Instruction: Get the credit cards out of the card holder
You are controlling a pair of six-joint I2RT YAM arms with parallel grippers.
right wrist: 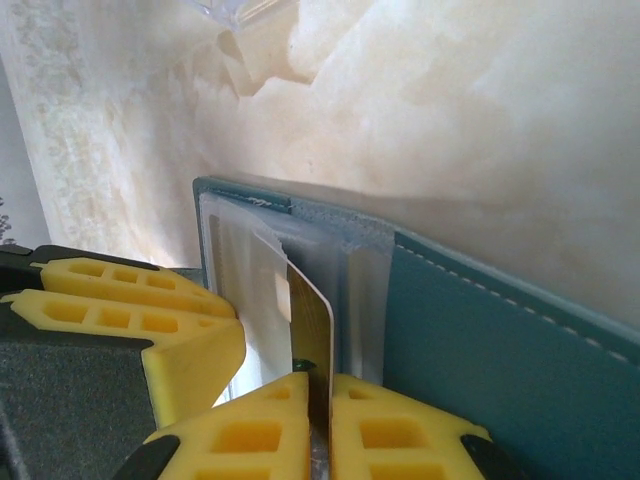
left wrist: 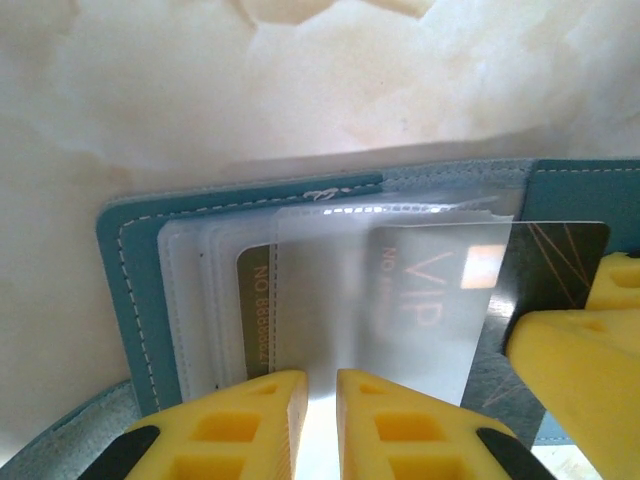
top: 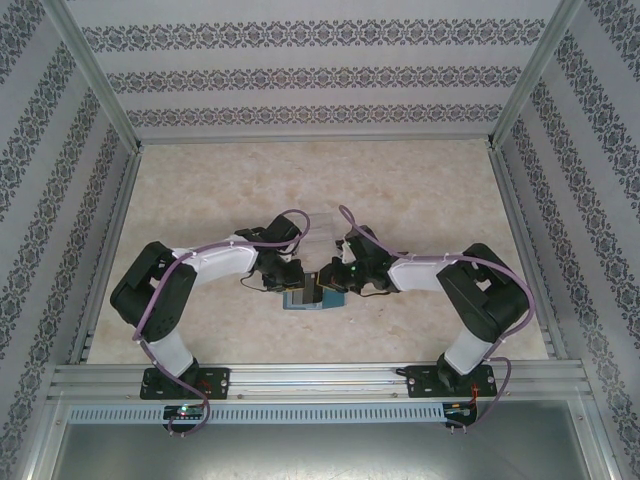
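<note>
Both jaws are clamped, left on the card holder sleeve (left wrist: 320, 300), right on a credit card (left wrist: 555, 262) jutting out lengthwise.

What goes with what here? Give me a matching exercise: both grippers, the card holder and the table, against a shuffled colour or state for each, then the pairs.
Things:
1. left gripper
2. right gripper
3. card holder
4. table

Colour or state:
A. pale, marbled
B. teal-blue with light stitching
C. closed on the dark VIP card
D. closed on a clear sleeve

Pairs: 1-D, 2-C, 3-B, 4-A
</note>
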